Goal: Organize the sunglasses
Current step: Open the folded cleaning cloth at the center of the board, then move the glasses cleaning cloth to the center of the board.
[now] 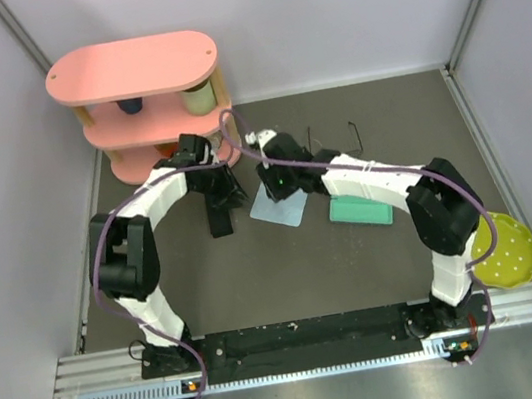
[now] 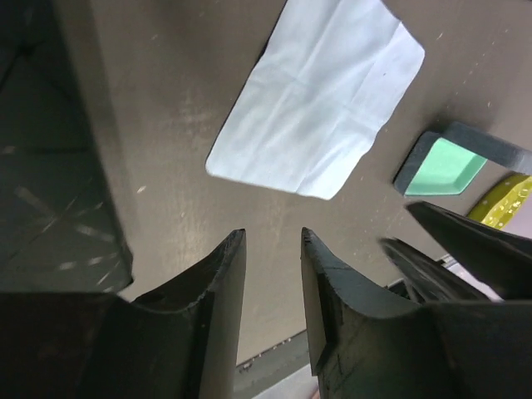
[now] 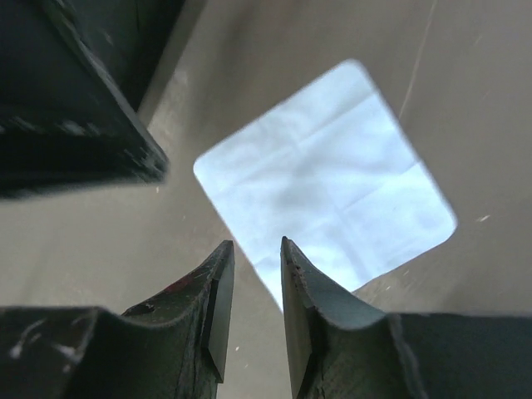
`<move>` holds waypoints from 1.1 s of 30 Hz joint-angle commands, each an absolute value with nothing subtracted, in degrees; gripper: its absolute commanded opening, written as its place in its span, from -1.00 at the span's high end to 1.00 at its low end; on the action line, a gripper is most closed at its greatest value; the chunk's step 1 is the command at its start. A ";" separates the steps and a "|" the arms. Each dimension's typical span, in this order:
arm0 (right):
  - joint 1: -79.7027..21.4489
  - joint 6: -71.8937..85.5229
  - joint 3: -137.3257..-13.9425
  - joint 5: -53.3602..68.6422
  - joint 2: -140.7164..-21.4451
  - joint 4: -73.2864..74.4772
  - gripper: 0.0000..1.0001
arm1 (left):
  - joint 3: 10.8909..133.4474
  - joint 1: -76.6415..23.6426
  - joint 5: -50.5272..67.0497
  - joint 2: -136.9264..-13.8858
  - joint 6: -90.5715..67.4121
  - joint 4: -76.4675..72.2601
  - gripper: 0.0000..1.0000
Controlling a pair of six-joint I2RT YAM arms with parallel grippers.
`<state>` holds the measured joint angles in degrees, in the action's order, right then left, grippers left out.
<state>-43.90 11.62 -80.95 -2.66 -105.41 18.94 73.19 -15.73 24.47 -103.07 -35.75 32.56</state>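
Fingers (image 2: 224, 283) of the left gripper (image 2: 273, 237) stand parted with nothing between them; the hand is released and empty. The right gripper (image 3: 256, 245) shows a narrower gap, also empty, and hangs over the cloth (image 3: 332, 191).

**Location of task item.** The wire sunglasses (image 1: 353, 130) lie on the table behind the right arm, well apart from both grippers. Only the thin temples show; the arm hides the lenses. No other pair can be made out in any view.

**Hazards (judged).**
- Both grippers work close together, between the black case (image 1: 221, 222) and the cloth. A move by either arm could strike the other.
- The right forearm lies just in front of the wire sunglasses. A backward sweep could push or bend them.
- The wire frame is thin. A grip on one temple may slip, twist the frame, or fold the hinge.
- A low pass by the right gripper could drag the cloth out of place.
- Cable loops hang near both wrists and could snag the shelf (image 1: 132, 69).
- The green case (image 1: 359, 210) lies under the right arm's reach and could be knocked.

**Markings.** No brand, label or writing can be read on any item.
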 commanded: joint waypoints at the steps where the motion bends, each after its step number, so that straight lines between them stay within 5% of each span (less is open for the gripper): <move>1: -44.91 17.83 -77.52 -3.77 -107.57 17.50 0.39 | 72.87 -12.31 21.53 -96.52 -33.05 34.01 0.24; 13: -48.25 21.54 -75.16 -6.77 -114.44 15.91 0.29 | 64.70 -4.66 22.06 -91.23 -31.20 34.02 0.31; 27: -50.54 7.74 -55.99 9.31 -98.80 21.18 0.30 | 62.93 -2.64 26.54 -88.24 -29.53 33.49 0.32; 33: -50.54 17.13 -58.96 2.29 -90.80 19.78 -0.05 | 63.10 -6.23 32.17 -88.42 -26.29 31.29 0.18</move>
